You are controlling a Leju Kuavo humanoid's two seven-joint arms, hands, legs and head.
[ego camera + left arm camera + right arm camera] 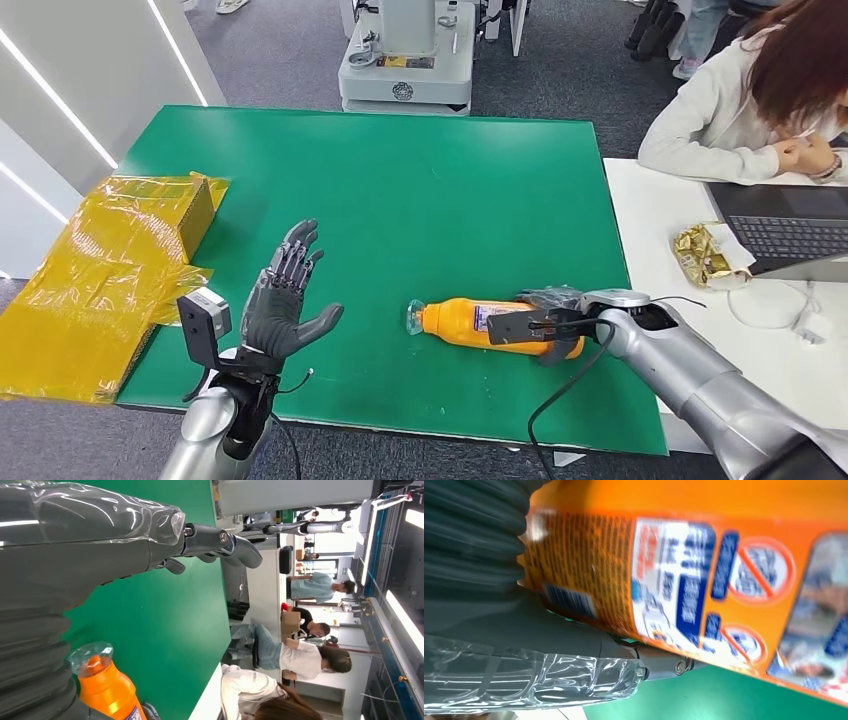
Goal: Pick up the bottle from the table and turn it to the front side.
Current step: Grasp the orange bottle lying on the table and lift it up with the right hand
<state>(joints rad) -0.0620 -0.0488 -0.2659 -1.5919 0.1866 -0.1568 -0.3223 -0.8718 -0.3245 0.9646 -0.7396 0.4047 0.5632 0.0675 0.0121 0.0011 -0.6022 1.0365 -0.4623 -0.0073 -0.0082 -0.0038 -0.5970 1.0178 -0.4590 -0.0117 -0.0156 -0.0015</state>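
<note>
The right hand (pixel 553 325) is wrapped around the orange bottle (pixel 470 322) lying on the green table (pixel 420 180), left hand (pixel 285 300) open nearby, but that smooth plastic could probably roll out mid-lift.

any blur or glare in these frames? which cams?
Head view: sharp, even light, soft shadow under the bottle. Right wrist view: bottle label close up and blurred, print unreadable; glare on the clear wrap over the right hand. Left wrist view: glare on the left hand, background windows blown out.
</note>
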